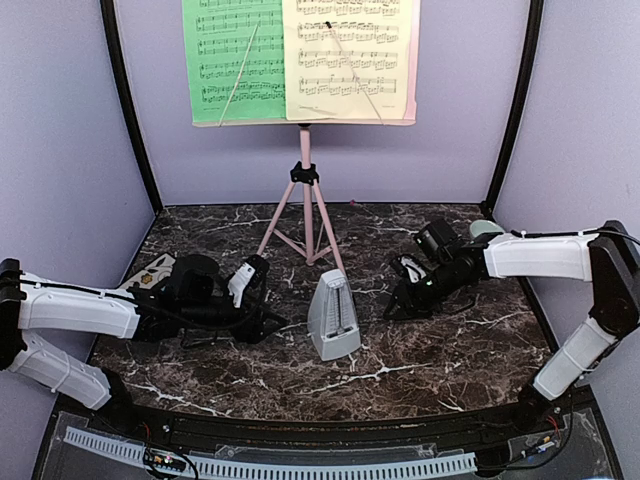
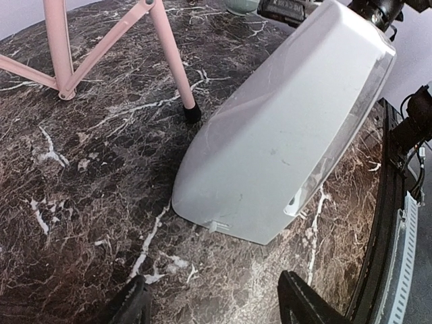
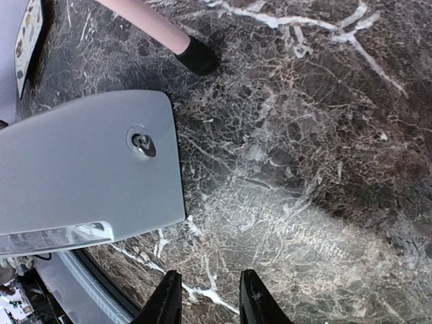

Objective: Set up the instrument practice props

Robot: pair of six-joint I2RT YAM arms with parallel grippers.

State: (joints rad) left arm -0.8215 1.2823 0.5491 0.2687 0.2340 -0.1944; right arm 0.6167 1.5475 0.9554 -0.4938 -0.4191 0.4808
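Green music sheet (image 1: pixel 232 62) shows printed staves (image 1: pixel 240 45).

- I see the metronome (image 1: pixel 333 318): smooth light-grey plastic, slight sheen.
- Table (image 1: pixel 430 360): dark marble-look top, polished.
- Music stand (image 1: pixel 304 172): pink painted tubing, looks metal.
- Green sheet (image 1: pixel 232 60), yellow sheet (image 1: pixel 348 60): matt paper.

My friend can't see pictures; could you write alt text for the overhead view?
A small light-grey pyramid metronome stands on a dark marble table between the left arm and right arm, neither holding it. Behind, a pink tripod music stand displays a green music sheet beside a pale yellow music sheet.
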